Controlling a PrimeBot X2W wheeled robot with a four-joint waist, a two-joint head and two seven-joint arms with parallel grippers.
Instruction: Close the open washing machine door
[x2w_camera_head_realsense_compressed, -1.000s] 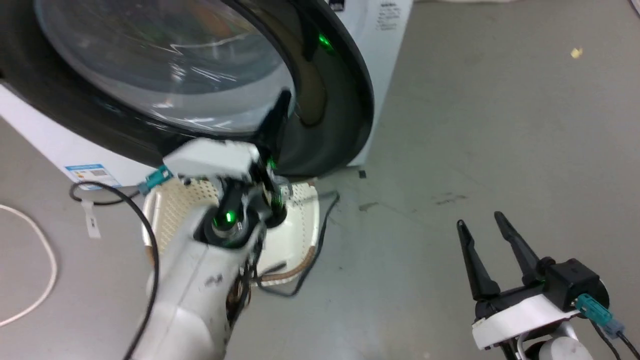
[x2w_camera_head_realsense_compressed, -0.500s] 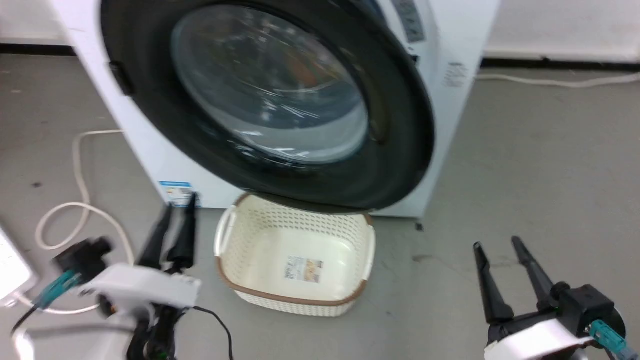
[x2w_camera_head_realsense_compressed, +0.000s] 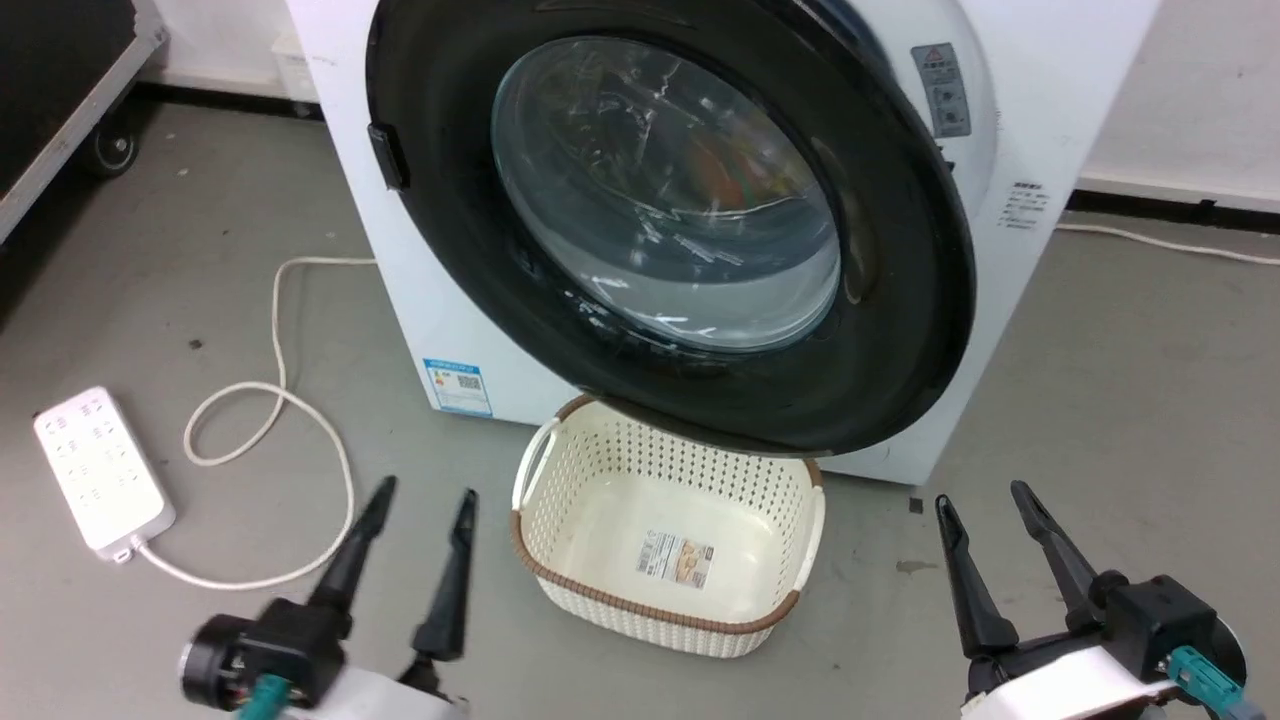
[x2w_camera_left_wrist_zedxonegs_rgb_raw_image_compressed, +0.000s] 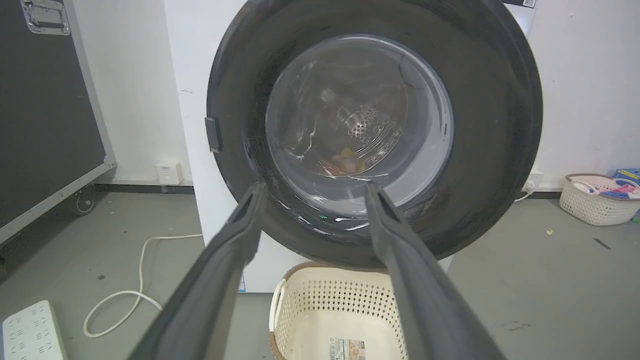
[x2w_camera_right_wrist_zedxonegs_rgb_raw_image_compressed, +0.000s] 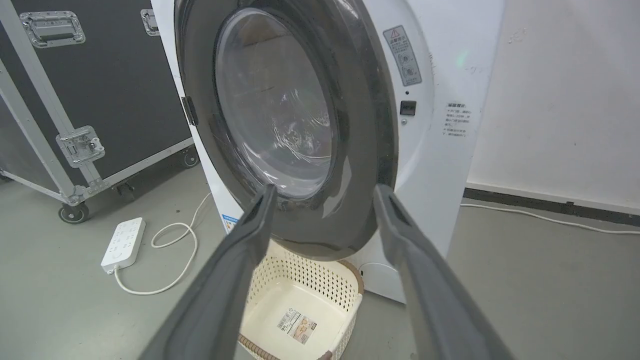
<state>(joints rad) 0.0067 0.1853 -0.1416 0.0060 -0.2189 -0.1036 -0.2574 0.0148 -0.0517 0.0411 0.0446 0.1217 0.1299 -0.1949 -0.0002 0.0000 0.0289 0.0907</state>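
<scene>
Since 1 s ago the left gripper (x2w_camera_head_realsense_compressed: 427, 492) has come away from the washing machine door (x2w_camera_head_realsense_compressed: 900, 300) & now sits low at the left, near the floor (x2w_camera_head_realsense_compressed: 1130, 400). Its two fingers were partly apart half a sec ago. Now they are spread wide w/ nothing btwn them. Head cam has pulled back too, so more of the room shows. Low at the right sits the right gripper (x2w_camera_head_realsense_compressed: 980, 495), fingers wide, holding nothing.

Room to move: the grey floor to the right of the washer (x2w_camera_head_realsense_compressed: 1060, 120) is bare. On the left lie a white power strip (x2w_camera_head_realsense_compressed: 100, 470) & its looped cord (x2w_camera_head_realsense_compressed: 275, 400), near the left gripper. A cream basket (x2w_camera_head_realsense_compressed: 665, 610) stands right under the door's bottom edge, btwn the two grippers. A black case on wheels (x2w_camera_right_wrist_zedxonegs_rgb_raw_image_compressed: 75, 75) stands close by, left of the washer.

The door is up front, above & ahead of both grippers, well apart from them, no touch. Its black rim stands out from the washer front. The door is not clicked shut. From the left wrist the door is straight ahead past the fingertips, & something colourful shows thru the glass.
</scene>
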